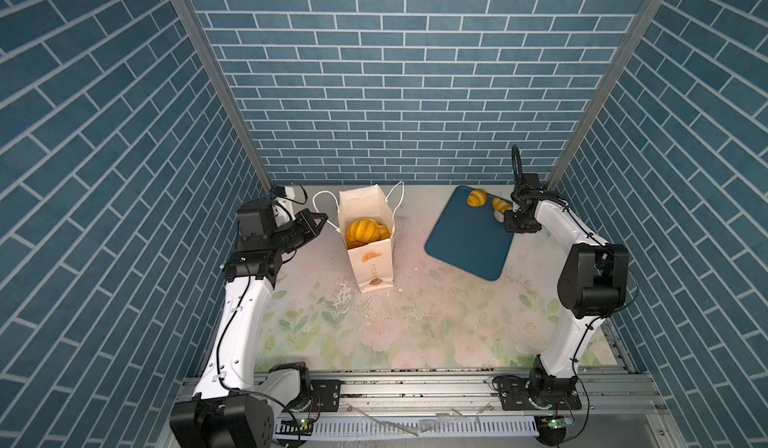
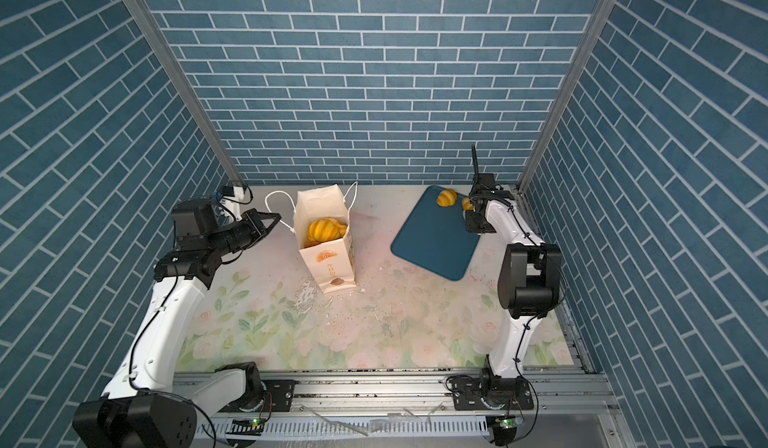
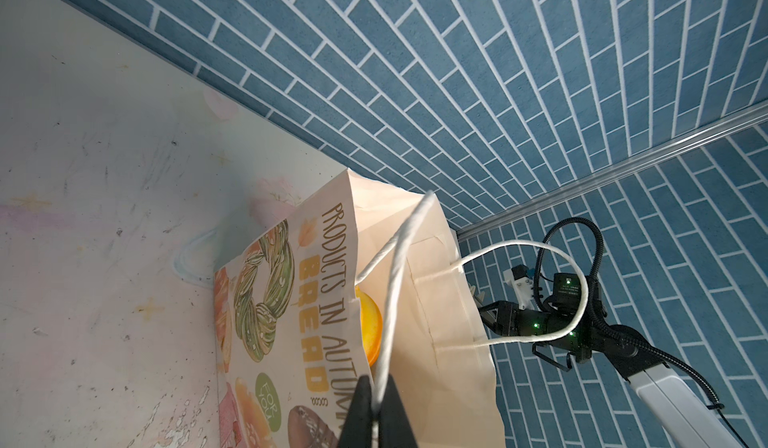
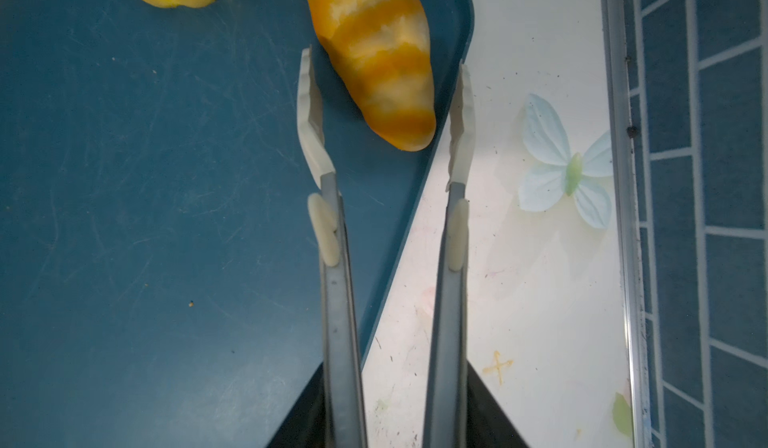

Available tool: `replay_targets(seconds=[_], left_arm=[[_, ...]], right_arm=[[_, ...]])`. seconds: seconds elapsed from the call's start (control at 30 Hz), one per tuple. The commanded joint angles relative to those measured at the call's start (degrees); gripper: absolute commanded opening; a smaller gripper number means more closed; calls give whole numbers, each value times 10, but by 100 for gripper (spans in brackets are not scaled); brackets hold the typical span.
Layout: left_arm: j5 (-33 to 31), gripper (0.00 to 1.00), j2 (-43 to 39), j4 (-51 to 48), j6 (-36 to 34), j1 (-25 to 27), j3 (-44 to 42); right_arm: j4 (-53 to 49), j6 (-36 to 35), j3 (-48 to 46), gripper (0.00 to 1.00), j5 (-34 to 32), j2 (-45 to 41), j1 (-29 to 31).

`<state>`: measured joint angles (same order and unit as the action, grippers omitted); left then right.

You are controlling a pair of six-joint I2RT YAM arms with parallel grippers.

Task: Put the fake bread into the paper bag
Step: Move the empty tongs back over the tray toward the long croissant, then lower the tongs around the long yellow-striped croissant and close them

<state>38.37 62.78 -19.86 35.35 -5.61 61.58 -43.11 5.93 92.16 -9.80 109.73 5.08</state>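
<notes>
My left pincer (image 3: pixel 377 388) is shut tight on a white cord handle (image 3: pixel 399 267) of the tall cream paper bag (image 1: pixel 371 267), and that helps hold the bag's mouth open. The bag stands upright on the flowery table (image 1: pixel 415 334), near the back wall. Inside it I can see a pile of shiny golden fake bread (image 1: pixel 365 231) — a striped round one on top and more under it. I cannot count them all.

My right pincer (image 4: pixel 392 414) is squeezing a pair of thin metal tongs (image 4: pixel 340 321) with pale tips. The tips stand apart, one on each side of the near end of a shiny orange-and-cream toy croissant (image 4: pixel 382 64). They do not pinch it yet. That croissant lies at the edge of the flat dark blue tray (image 4: pixel 124 176). A second golden croissant (image 1: pixel 476 197) lies near it, close to the tray's back corner.

So I think most of the job is done. Two pieces are left on the tray. Next I would need to close the tongs on this croissant and drop it in the bag — then do the same for the last one.
</notes>
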Motion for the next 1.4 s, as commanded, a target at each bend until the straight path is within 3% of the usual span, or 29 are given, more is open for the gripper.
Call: replay_targets(seconds=[0.0,0.4,0.7,1.37], left_arm=[[-3,8,-8,-5,-5,-1,16],[-1,8,-9,-1,-3,-1,13],[0,8,-11,-3,-2,-1,14],[-10,8,-9,-16,-6,-1,25]], right_arm=[[17,-16,-14,43,26,-13,1],[24,-22,-82,36,46,-83,12],[10,-24,-81,45,12,-114,18],[8,-18,62,49,-30,37,15]])
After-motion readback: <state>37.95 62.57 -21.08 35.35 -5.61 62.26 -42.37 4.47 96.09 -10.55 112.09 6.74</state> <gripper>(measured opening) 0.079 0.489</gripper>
